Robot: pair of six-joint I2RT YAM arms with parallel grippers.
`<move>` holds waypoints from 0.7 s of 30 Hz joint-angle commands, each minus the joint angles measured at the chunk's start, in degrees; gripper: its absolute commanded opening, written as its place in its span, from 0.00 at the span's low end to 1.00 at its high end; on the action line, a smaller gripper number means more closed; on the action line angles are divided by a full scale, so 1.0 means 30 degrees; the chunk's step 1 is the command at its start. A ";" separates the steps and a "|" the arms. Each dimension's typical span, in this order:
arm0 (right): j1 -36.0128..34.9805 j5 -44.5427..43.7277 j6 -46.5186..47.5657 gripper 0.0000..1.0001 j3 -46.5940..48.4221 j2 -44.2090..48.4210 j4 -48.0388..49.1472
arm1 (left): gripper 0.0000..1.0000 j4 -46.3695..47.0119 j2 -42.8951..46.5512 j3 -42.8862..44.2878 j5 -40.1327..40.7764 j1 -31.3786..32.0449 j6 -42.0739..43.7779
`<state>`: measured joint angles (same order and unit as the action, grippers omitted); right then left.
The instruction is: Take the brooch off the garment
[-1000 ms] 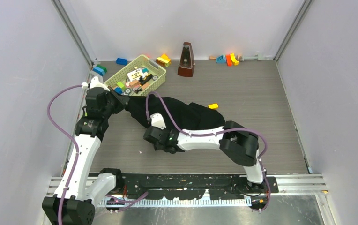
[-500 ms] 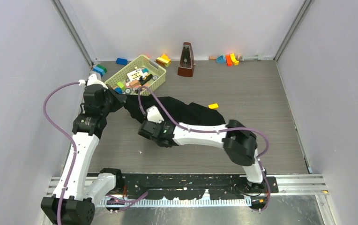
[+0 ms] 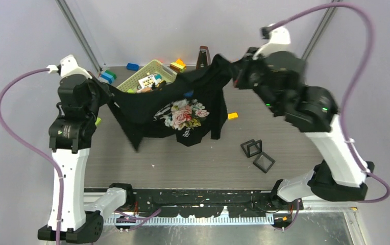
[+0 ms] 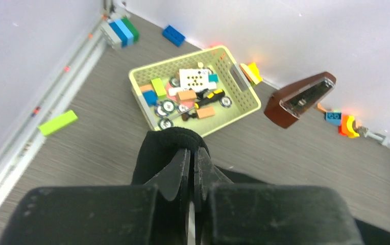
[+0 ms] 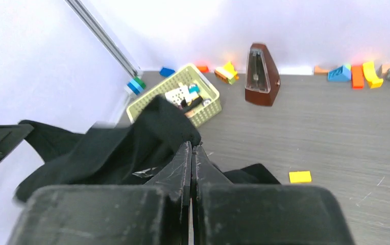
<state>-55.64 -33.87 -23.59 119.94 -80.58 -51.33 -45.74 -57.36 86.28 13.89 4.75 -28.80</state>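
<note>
Both arms have risen, lifting the black rose-printed T-shirt [image 3: 147,107] off the grey tabletop [image 3: 208,158]. The left hand [image 4: 191,158] and right hand [image 5: 191,153] are each clamped on its fabric. The tiny blue brooch [image 3: 188,94] sits above the roses. The yellow-green plastic basket [image 4: 246,87] holds wheels and blocks. The shirt's white script is unreadable.

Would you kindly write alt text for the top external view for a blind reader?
The left arm and right arm hold a black T-shirt spread above the table, rose print facing up. A green basket sits behind it; two small black boxes lie nearby.
</note>
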 commanded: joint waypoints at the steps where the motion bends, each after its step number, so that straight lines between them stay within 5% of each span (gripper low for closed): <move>1: 0.0133 0.0099 0.1181 0.00 0.2828 0.0146 -0.2153 | 0.00 -0.2089 0.0660 0.2140 0.2527 -0.0047 0.1828; 6: 0.0147 0.1053 0.1038 0.00 0.4039 0.0517 -0.3329 | 0.00 -0.4140 0.1831 0.4715 0.4276 -0.0061 0.2865; 14: 0.0147 0.4114 0.0445 0.00 0.0942 0.2849 -0.2077 | 0.00 -0.6453 0.1335 0.9927 0.5510 -0.0061 0.4179; 21: 0.0154 0.7682 -0.0966 0.00 -0.2367 0.3360 -0.0607 | 0.00 -0.6322 -0.3995 1.6347 0.4965 -0.0061 0.4166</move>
<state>-55.13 -18.37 -24.01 116.11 -71.53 -59.05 -65.47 -57.10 126.56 28.91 4.73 -17.58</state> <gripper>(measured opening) 0.022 0.021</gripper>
